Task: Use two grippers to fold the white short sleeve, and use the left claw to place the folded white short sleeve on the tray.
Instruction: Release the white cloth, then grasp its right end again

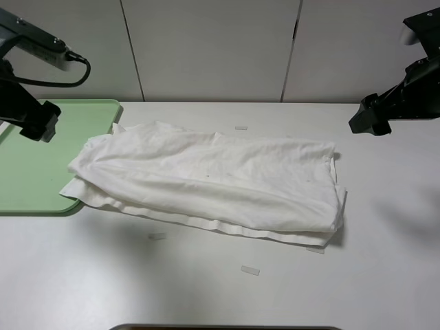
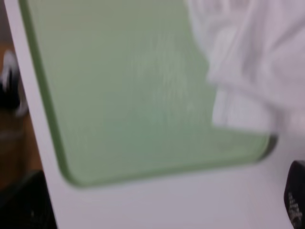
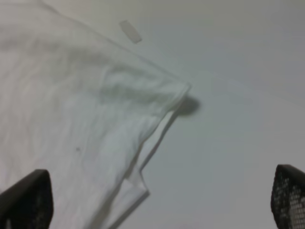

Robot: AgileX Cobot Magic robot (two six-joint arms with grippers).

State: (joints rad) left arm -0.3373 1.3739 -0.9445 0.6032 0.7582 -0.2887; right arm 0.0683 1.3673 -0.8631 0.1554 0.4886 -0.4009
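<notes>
The white short sleeve lies on the table folded into a long, wrinkled band. Its left end overlaps the right rim of the pale green tray. My left gripper hangs above the tray's far part, apart from the shirt. The blurred left wrist view shows the tray, a shirt corner and two black fingertips at the picture's edges. My right gripper hovers beyond the shirt's right end. In the right wrist view its fingertips stand wide apart over the shirt's corner, holding nothing.
Small pale tape strips lie on the white table: one behind the shirt, three in front. A grey panelled wall runs along the back. A dark edge shows at the table's front.
</notes>
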